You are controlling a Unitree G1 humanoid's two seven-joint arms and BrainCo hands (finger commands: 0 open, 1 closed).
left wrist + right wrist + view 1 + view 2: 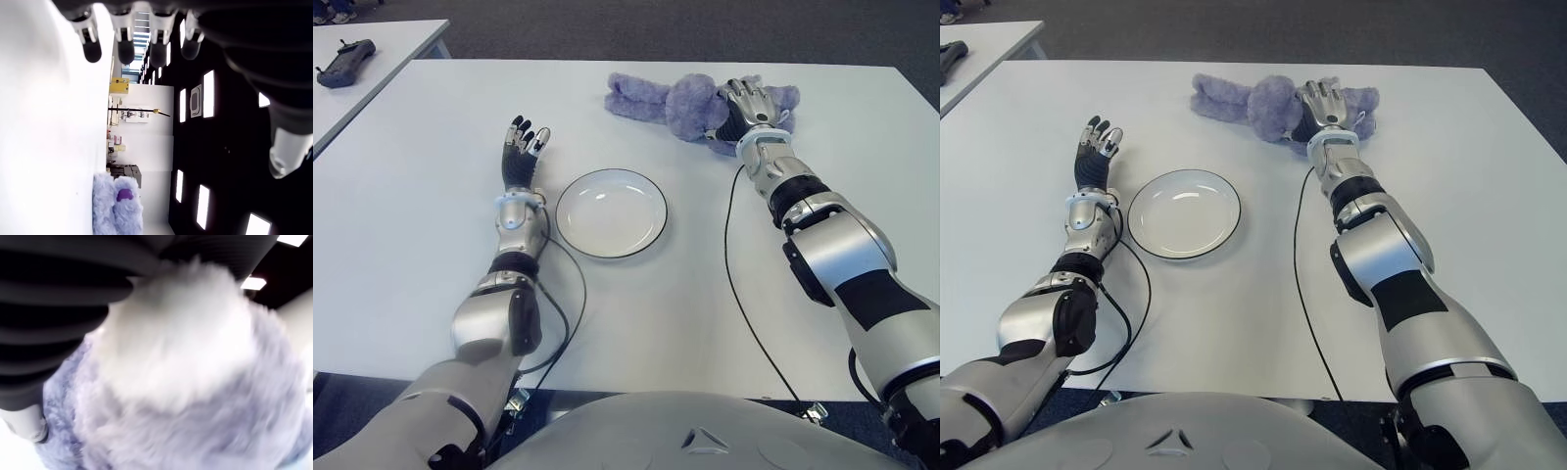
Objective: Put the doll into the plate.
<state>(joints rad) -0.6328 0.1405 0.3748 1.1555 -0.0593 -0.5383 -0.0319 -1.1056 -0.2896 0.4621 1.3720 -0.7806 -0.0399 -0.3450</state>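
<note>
A fluffy purple doll [680, 103] lies on the white table [411, 196] at the far side, right of centre. My right hand [749, 101] lies palm down on top of its right part, fingers [49, 333] stretched out over the fur [195, 396]. The white plate [612, 174] with a dark rim stands nearer to me at the middle and holds nothing. To the left of the plate my left hand [524, 142] shows with its fingers [91, 46] stretched out and nothing in them. The doll [120, 205] also shows far off in the left wrist view.
A black cable [734, 255] runs over the table from the right wrist toward the near edge. Another cable loops beside the left forearm. A dark handheld controller [344, 61] lies on a second table at the far left.
</note>
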